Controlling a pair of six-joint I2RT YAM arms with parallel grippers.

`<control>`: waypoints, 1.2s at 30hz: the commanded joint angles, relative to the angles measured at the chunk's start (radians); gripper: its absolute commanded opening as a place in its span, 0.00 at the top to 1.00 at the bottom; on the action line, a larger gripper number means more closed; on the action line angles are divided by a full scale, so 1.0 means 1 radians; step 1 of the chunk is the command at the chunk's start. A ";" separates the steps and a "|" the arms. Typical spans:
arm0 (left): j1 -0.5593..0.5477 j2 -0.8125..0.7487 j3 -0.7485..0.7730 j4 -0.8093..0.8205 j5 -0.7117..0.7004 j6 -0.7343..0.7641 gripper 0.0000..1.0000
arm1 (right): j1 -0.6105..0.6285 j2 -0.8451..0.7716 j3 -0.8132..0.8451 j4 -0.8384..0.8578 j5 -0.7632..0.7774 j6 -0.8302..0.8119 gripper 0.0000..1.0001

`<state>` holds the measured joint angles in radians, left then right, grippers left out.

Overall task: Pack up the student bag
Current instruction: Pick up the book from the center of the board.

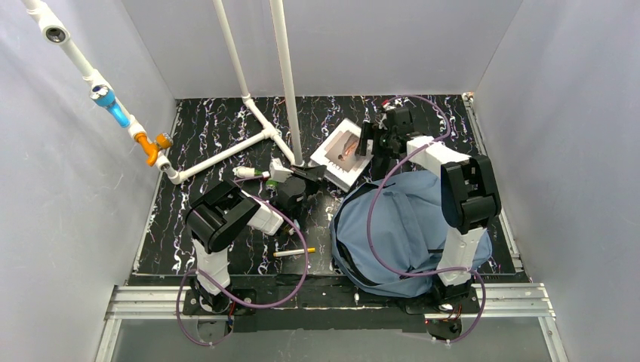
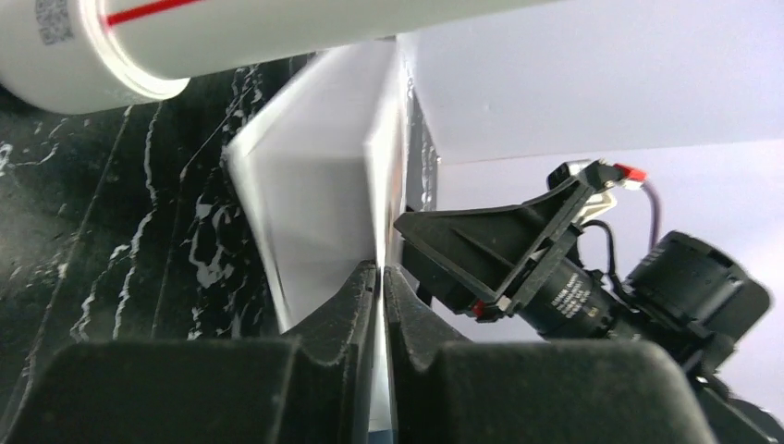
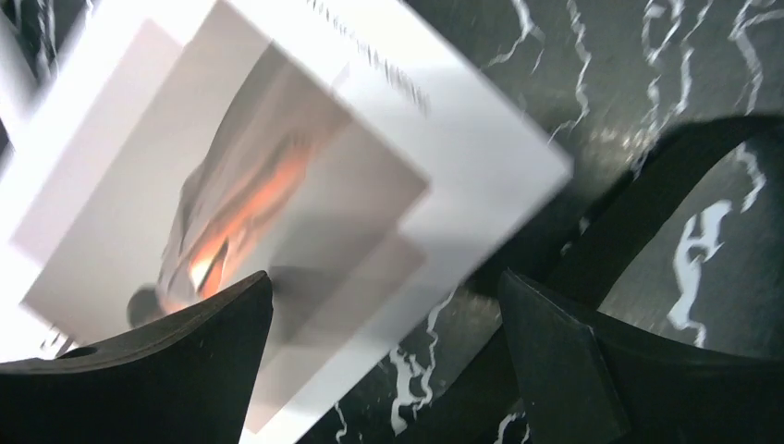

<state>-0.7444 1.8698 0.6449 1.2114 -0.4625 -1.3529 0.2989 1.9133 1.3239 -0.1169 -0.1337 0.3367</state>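
Note:
The student bag (image 1: pixel 407 226), slate-blue with black straps, lies slumped at the near right of the table. Behind it lies a white book (image 1: pixel 343 151) with a picture on its cover. My left gripper (image 1: pixel 318 173) is at the book's left corner. In the left wrist view its jaws (image 2: pixel 381 277) are shut on the thin white edge of the book (image 2: pixel 324 185). My right gripper (image 1: pixel 373 139) hangs open over the book's right side. In the right wrist view its left finger overlaps the cover (image 3: pixel 277 185), and the gripper (image 3: pixel 384 305) holds nothing.
A white pipe frame (image 1: pixel 283 83) stands on the mat behind my left arm, and one pipe (image 2: pixel 185 37) passes close above the left gripper. A pen (image 1: pixel 294 252) lies near the front edge. A white marker (image 1: pixel 249 173) lies by the pipes. A black bag strap (image 3: pixel 647 213) lies under the right gripper.

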 commanded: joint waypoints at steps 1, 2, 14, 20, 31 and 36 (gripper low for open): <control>-0.010 -0.058 0.002 0.020 0.036 -0.051 0.96 | 0.068 -0.054 0.011 -0.221 0.096 -0.103 0.02; -0.010 -0.065 0.005 0.010 0.040 -0.051 0.97 | 0.084 -0.069 0.017 -0.236 0.123 -0.120 0.02; 0.025 -0.178 0.065 -0.292 0.131 -0.121 1.00 | 0.421 -0.391 -0.270 0.098 0.370 -0.572 0.02; 0.049 -0.220 0.097 -0.399 0.191 -0.160 1.00 | 0.509 -0.471 -0.385 0.204 0.419 -0.727 0.02; 0.088 -0.264 0.138 -0.510 0.298 -0.218 1.00 | 0.580 -0.422 -0.550 0.544 0.622 -0.942 0.00; 0.101 -0.265 0.135 -0.529 0.345 -0.243 1.00 | 0.589 -0.338 -0.580 0.712 0.718 -1.065 0.00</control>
<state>-0.6556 1.6604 0.7532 0.7116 -0.1726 -1.5711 0.8780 1.5196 0.7681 0.3897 0.4740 -0.5961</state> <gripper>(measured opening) 0.009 0.997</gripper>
